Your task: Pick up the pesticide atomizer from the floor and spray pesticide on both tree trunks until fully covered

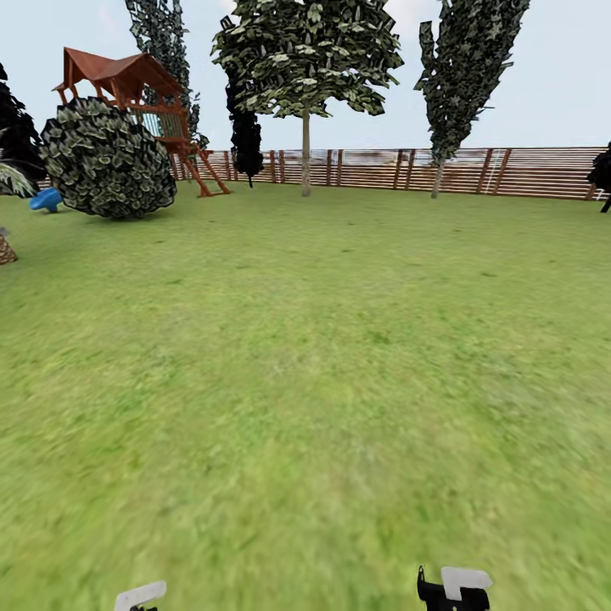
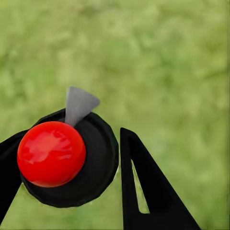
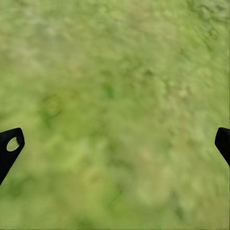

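Jaws first, from the head view: I see just the tips of both arms at the bottom edge, the left gripper (image 1: 141, 596) as a pale sliver and the right gripper (image 1: 454, 589) as a pale and black block, and I cannot judge their opening from here. Ahead of me the lawn (image 1: 305, 382) runs to a brown slat fence (image 1: 475, 171). A tall tree (image 1: 307, 59) with a pale bare trunk (image 1: 305, 153) stands in front of the fence near the middle, and a second tree (image 1: 465, 68) with a thin trunk (image 1: 438, 176) stands further right. At left sit a round dark bush (image 1: 106, 159), a red-brown play tower (image 1: 136, 93) and something small and blue (image 1: 47, 200).

Left wrist view: my left gripper (image 2: 72, 167) is closed around the pesticide atomizer (image 2: 72, 160), a black round body with a glossy red knob on top and a grey nozzle sticking out. One black finger (image 2: 143, 191) sits just beside the body, the other at its far side, grass below.

Right wrist view: my right gripper (image 3: 115, 148) is spread wide and holds nothing; its fingertips (image 3: 9, 146) show at the two side edges over blurred grass.
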Robot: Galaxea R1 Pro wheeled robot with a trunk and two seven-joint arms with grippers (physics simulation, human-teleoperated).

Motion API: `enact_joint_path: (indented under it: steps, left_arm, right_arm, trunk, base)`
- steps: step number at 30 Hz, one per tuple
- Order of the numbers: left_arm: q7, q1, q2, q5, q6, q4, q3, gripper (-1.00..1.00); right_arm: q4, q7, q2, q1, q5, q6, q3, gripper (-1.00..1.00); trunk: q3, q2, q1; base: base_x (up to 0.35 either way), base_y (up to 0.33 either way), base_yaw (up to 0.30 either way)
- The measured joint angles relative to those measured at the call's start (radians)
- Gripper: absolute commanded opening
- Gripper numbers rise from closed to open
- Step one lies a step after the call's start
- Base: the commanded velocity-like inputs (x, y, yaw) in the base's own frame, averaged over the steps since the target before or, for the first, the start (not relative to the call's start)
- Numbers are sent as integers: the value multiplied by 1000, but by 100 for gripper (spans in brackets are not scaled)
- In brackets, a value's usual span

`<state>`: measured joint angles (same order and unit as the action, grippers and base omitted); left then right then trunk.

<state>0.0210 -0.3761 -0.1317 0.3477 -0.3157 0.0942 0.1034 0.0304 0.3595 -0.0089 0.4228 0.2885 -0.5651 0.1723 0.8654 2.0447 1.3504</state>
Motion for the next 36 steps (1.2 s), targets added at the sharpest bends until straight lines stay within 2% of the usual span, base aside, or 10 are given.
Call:
enact_joint_path:
  steps: [30, 36]
  left_arm:
    - [0, 1, 0, 0, 0, 1, 0, -100]
    - [-1, 1, 0, 0, 0, 1, 0, -100]
  right_arm:
    - [0, -1, 1, 0, 0, 0, 0, 100]
    - [0, 1, -5, 0, 1, -1, 0, 100]
  trunk:
    - [0, 0, 0]
    - [0, 0, 0]
  base:
    - [336, 0, 0]
    - [336, 0, 0]
